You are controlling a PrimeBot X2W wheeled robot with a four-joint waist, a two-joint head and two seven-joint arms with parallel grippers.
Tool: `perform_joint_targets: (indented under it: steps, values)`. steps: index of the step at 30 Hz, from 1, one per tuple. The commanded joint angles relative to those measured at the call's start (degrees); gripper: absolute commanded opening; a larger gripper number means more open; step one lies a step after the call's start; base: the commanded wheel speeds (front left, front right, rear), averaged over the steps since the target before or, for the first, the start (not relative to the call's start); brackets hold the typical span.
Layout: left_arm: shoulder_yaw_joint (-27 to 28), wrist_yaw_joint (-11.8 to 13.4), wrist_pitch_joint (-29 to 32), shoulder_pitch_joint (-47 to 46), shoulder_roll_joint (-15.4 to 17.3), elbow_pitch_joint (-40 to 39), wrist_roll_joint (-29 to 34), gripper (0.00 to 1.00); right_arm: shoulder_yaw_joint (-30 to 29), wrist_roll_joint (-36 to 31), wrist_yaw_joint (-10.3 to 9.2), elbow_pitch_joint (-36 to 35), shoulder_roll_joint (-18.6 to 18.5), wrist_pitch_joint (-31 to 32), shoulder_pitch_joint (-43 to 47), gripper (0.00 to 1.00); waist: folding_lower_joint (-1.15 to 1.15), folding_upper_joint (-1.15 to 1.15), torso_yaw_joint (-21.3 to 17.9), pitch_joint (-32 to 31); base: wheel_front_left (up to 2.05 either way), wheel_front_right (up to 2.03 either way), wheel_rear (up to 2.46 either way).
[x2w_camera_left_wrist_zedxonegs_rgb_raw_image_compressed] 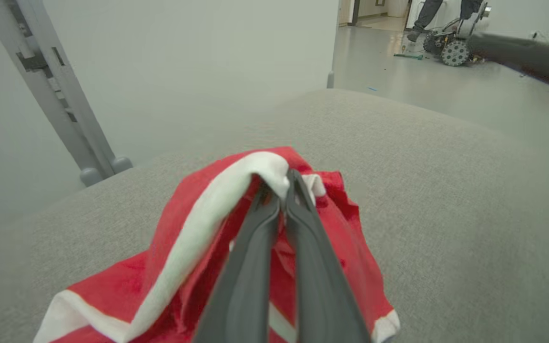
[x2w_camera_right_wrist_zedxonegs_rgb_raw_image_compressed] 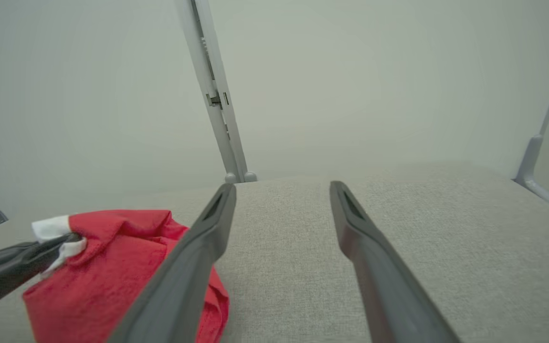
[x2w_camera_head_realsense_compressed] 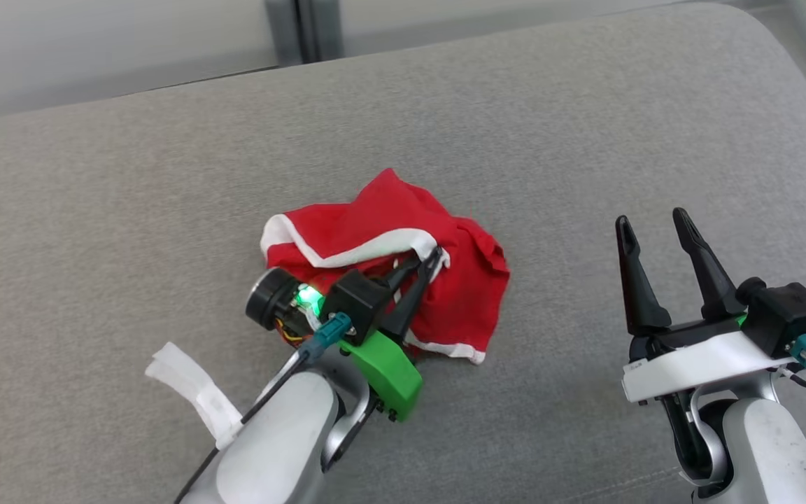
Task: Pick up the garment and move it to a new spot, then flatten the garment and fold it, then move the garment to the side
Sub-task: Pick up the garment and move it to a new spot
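Observation:
A crumpled red garment (x2w_camera_head_realsense_compressed: 403,266) with white trim lies in a heap near the middle of the grey cushioned surface (x2w_camera_head_realsense_compressed: 585,140). My left gripper (x2w_camera_head_realsense_compressed: 425,264) reaches over the heap, its two fingers pinched together on a fold of the white trim. The left wrist view shows the garment (x2w_camera_left_wrist_zedxonegs_rgb_raw_image_compressed: 198,238) bunched up and the left gripper (x2w_camera_left_wrist_zedxonegs_rgb_raw_image_compressed: 279,186) shut on that white edge. My right gripper (x2w_camera_head_realsense_compressed: 655,224) stands open to the right of the garment, apart from it. In the right wrist view the right gripper (x2w_camera_right_wrist_zedxonegs_rgb_raw_image_compressed: 281,190) holds nothing, with the garment (x2w_camera_right_wrist_zedxonegs_rgb_raw_image_compressed: 112,267) at lower left.
The grey surface (x2w_camera_left_wrist_zedxonegs_rgb_raw_image_compressed: 446,190) spreads wide on every side of the heap. A slanted grey post (x2w_camera_right_wrist_zedxonegs_rgb_raw_image_compressed: 215,90) stands against the pale wall behind. Far off in the left wrist view, a person's legs (x2w_camera_left_wrist_zedxonegs_rgb_raw_image_compressed: 427,14) stand by a wheeled machine (x2w_camera_left_wrist_zedxonegs_rgb_raw_image_compressed: 453,45).

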Motion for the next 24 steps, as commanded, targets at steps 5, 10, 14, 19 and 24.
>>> perform_joint_targets:
  steps: [5,10,14,19,24]
  values:
    - [-2.41,0.01,-1.94,-1.5,0.19,4.09,-2.36,0.11,0.01,0.3,-0.04,1.13,0.57,-1.47,-0.43,1.0,0.0,0.0,-5.75,4.33,0.0,0.0,0.0]
    - [-2.34,1.5,-5.41,-1.21,0.13,3.32,-3.29,1.0,-0.18,-0.05,-0.04,1.75,0.69,-1.78,-0.76,1.0,0.0,0.0,-3.13,3.49,0.0,0.0,0.0]
    - [-0.95,3.97,-7.16,0.49,0.08,-0.12,-3.93,1.0,-0.08,-0.21,-0.04,1.73,0.1,-1.34,-0.41,1.0,0.0,0.0,0.09,1.67,0.0,0.0,0.0]
    - [2.96,7.47,-7.85,3.27,1.9,-4.48,-4.71,1.0,-0.05,-0.54,-0.04,1.21,-0.51,-0.54,0.48,1.0,0.0,0.0,4.13,-0.97,0.0,0.0,0.0]
    - [8.61,11.0,-8.07,6.38,5.07,-6.93,-6.68,1.0,-0.15,-0.76,-0.04,0.83,-0.75,0.46,1.7,1.0,0.0,0.0,7.04,-3.04,0.0,0.0,0.0]
